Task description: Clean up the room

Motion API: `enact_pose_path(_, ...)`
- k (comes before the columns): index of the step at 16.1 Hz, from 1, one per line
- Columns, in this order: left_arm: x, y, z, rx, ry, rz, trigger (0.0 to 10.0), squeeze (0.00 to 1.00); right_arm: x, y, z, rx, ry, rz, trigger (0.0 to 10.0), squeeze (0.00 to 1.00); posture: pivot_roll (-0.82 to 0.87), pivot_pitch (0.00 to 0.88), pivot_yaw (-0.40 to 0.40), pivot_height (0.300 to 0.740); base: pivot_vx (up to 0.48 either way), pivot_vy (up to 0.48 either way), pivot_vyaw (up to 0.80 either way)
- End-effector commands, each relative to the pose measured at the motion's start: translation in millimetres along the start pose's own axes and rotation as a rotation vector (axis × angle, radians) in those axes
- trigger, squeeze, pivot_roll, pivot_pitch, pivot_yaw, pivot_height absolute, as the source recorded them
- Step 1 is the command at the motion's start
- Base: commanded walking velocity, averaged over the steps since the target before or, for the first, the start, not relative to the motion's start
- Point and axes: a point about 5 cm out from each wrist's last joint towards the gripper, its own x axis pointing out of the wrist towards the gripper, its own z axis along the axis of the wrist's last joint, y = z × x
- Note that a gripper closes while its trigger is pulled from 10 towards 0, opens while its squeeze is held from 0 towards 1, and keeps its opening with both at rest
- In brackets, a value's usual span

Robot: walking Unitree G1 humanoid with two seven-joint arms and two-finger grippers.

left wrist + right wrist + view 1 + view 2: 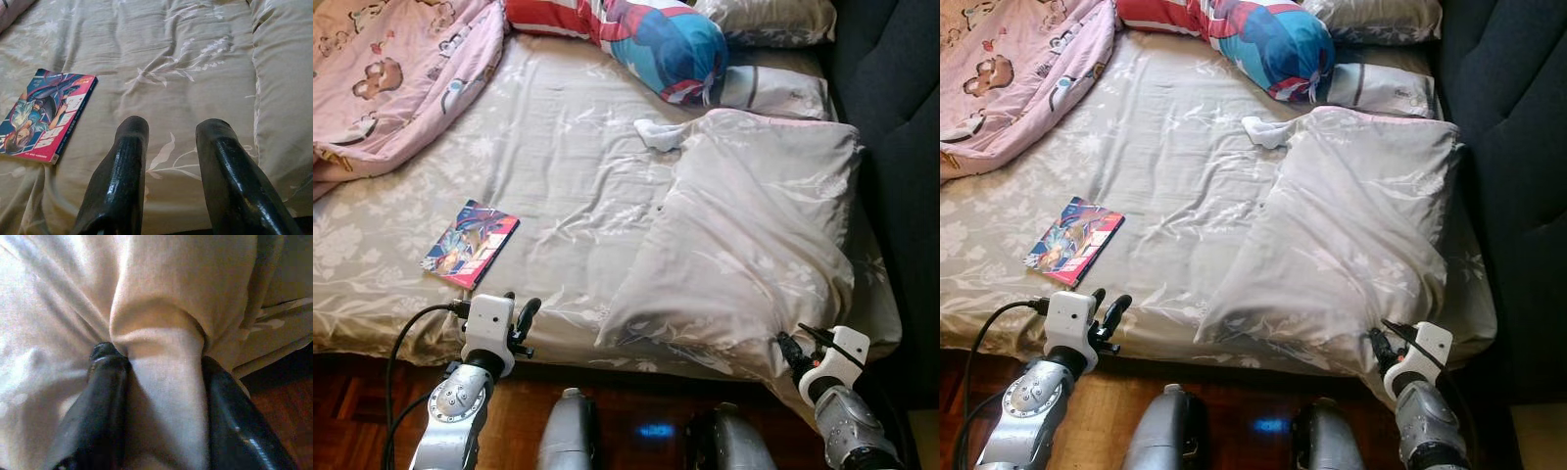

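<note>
Pillow (744, 235) lies across the right half of the bed (558, 166), its lower corner lying between the open fingers of the right gripper (161, 396), which reaches up from the lower right of the frame at the mattress edge. The left gripper (171, 161) is raised at lower left, fingers parted and empty, pointing over the sheet. A book (470, 243) rests on the bed just above it, left of centre.

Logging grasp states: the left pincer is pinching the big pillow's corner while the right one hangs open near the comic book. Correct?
No. The right pincer is open around the pillow corner, per the right wrist view; the left pincer is open near the comic book.
</note>
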Motion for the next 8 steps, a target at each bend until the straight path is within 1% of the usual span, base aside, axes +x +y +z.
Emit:
enact_pose_path(1,-6.6,3.9,-6.7,0.002,0.035,0.008,10.0,0.00,-10.4,-10.2,-37.1,0.008,0.144,-0.055,0.0,0.00,0.17,0.299,0.080,0.660,0.000,0.000,0.00)
enact_pose_path(8,-5.8,6.1,-6.6,0.008,0.037,0.019,10.0,0.00,-7.9,-12.6,-27.2,0.001,0.114,-0.082,0.0,0.00,0.17,0.302,0.080,0.660,0.000,0.000,0.00)
